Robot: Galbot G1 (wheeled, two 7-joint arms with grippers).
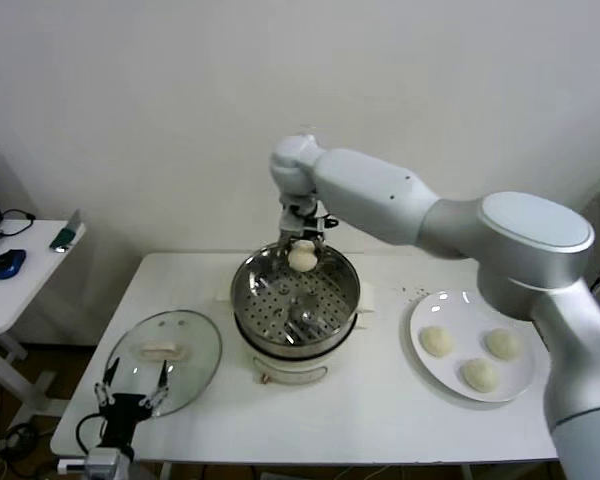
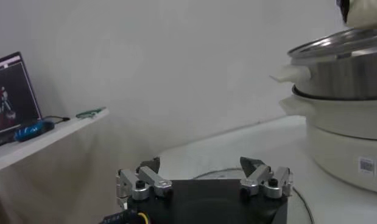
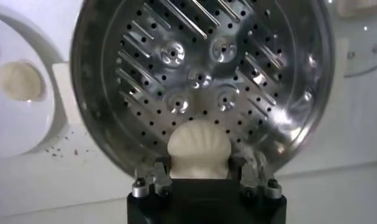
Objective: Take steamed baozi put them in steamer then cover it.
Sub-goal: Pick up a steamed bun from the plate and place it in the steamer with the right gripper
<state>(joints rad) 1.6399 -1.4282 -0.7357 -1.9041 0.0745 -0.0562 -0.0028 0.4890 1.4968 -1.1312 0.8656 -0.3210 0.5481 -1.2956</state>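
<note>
Head view: the right end effector (image 1: 302, 247) grips one baozi (image 1: 302, 258) above the steamer (image 1: 325, 312)'s far rim; three baozi (image 1: 437, 341) sit on the plate (image 1: 426, 308).

Left wrist view: the left end effector (image 2: 203, 176) rests spread beside the steamer (image 2: 343, 115).

Right wrist view: the right end effector (image 3: 200, 176) clamps the baozi (image 3: 199, 147) over the perforated tray (image 3: 200, 79).

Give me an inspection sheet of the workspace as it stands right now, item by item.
Surface: white table, crumbs near the plate.
Job's things: steamer centre, tray bare; one baozi held above its far rim; three baozi on white plate to its right; cover flat on the table to its left.
Clutter: nothing seen on the table.
Grippers: right gripper shut on baozi; left gripper open, low at the cover's near edge.
Cables: black cable on side desk.
Surroundings: white wall; side desk with blue mouse.
</note>
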